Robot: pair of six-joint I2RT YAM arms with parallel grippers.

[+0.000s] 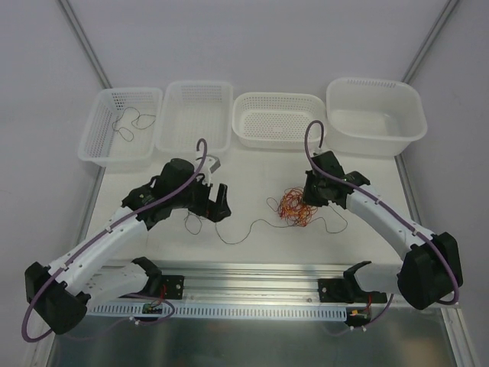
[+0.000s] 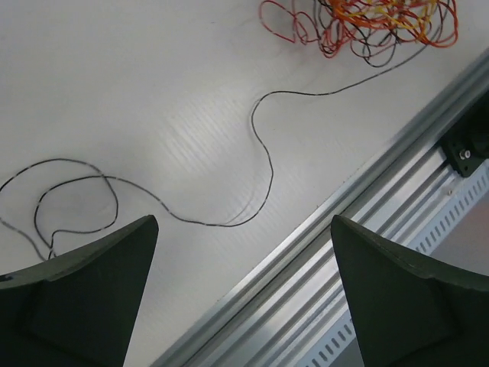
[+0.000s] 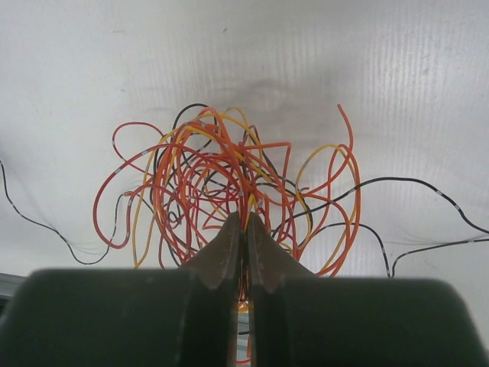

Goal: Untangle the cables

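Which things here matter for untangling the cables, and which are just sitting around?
Job: red-orange-yellow cable tangle; dark grey cable trailing from it; loose cable in leftmost basket; right gripper, shut on the tangle; left gripper, open.
Sitting around: four white baskets; metal rail.

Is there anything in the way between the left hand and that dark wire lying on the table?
Nothing visible does. The left hand hangs open directly over the dark grey wire on the table. The wire's far end runs up to the red-orange tangle that the right hand is shut on.

White table (image 1: 252,164): four baskets (image 1: 279,97), tangled cables (image 1: 294,208)
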